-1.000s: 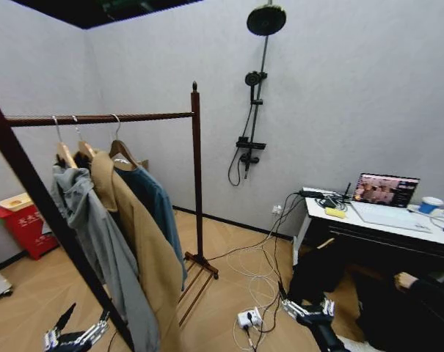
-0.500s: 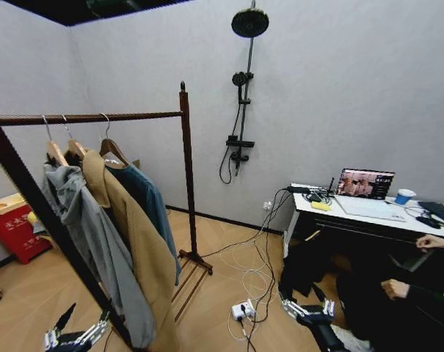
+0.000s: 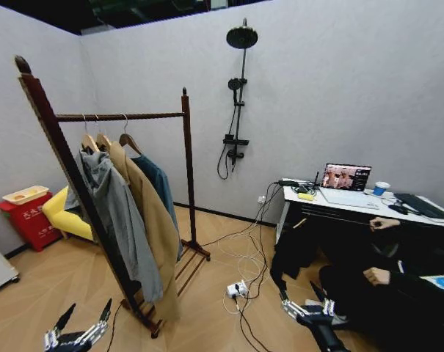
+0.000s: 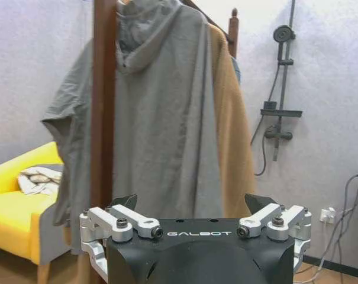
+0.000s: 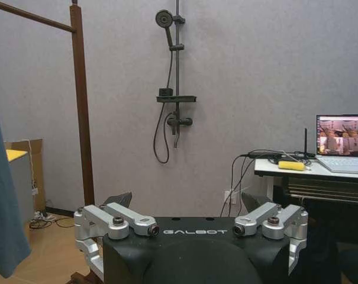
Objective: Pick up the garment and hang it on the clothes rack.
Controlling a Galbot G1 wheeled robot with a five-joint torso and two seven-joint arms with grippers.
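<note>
The clothes rack (image 3: 186,154) stands ahead to the left, with dark reddish-brown posts and a top rail. The garment (image 3: 160,185), teal on a wooden hanger, hangs on the rail nearest the far post, behind a long tan coat (image 3: 153,227) and a grey hoodie (image 3: 116,213). The right wrist view shows a teal edge of the garment (image 5: 3,207). My left gripper (image 3: 84,315) is low at the bottom left, open and empty, and its wrist view has the left gripper (image 4: 190,204) facing the hoodie. My right gripper (image 3: 304,302) is low at the bottom right, open, and the right gripper (image 5: 186,200) holds nothing.
A power strip (image 3: 236,288) with loose cables lies on the wooden floor right of the rack's foot. A desk (image 3: 368,209) with a laptop (image 3: 346,178) stands at the right. A yellow sofa (image 3: 60,214) and a red bin (image 3: 27,220) sit beyond the rack. A shower fixture (image 3: 238,95) is on the wall.
The whole picture has shifted: the camera has moved, the rack now sits farther off, and its near post's knob has come into view. Both grippers stay open and low.
</note>
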